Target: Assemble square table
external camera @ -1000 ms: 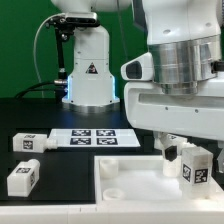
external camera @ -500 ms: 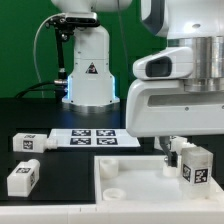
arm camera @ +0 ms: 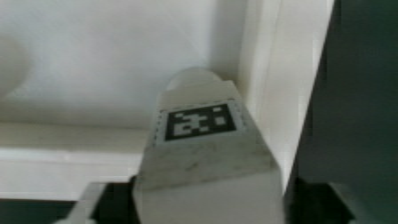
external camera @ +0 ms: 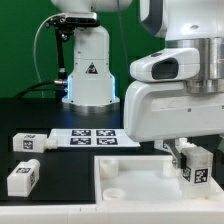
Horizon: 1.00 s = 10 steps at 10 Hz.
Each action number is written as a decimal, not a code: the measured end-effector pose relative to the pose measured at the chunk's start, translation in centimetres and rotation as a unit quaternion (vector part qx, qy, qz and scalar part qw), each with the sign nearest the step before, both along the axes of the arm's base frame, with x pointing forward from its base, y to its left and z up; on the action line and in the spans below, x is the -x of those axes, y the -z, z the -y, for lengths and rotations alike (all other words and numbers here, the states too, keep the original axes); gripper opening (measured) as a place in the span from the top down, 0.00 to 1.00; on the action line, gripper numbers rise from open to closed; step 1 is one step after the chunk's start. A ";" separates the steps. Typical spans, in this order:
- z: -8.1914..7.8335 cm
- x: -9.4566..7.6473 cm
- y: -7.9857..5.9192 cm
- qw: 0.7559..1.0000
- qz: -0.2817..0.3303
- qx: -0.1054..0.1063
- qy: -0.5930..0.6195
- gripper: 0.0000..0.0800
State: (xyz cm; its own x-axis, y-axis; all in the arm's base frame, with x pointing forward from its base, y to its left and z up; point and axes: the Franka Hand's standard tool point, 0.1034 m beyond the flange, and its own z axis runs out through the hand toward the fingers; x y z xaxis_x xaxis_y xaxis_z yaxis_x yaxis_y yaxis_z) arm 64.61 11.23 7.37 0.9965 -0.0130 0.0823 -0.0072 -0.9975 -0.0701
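**Fingers clasped on a leg over the square top's right-hand part**

At the exterior view's left, two loose legs, the rear leg (external camera: 28,143) and the front leg (external camera: 22,178), lay on the black counter (external camera: 30,112) exactly where they had been a second earlier. The marker board (external camera: 95,138) in front of the robot base (external camera: 88,70) was likewise unmoved. Further right lay the square top (external camera: 135,180), two round sockets (external camera: 113,168) showing. At the right, the arm's wrist housing (external camera: 175,85) had turned since then. Beneath it the fingers (arm camera: 111,205) pressed both sides of the tagged leg (external camera: 196,166), held near the top's rim; whether it touched the top could not be told.
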 end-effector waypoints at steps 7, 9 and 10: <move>0.9 0.0 0.1 0.902 -0.031 -0.039 0.429 0.64; 0.9 0.1 0.1 0.878 -0.034 -0.040 0.475 0.64; 1.0 0.1 0.1 0.856 -0.038 -0.045 0.514 0.64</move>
State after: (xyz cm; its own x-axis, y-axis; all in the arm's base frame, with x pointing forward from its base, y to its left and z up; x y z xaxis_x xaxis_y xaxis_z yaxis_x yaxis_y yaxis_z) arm 64.46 10.25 7.28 0.4572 -0.8889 -0.0298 -0.8857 -0.4520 -0.1057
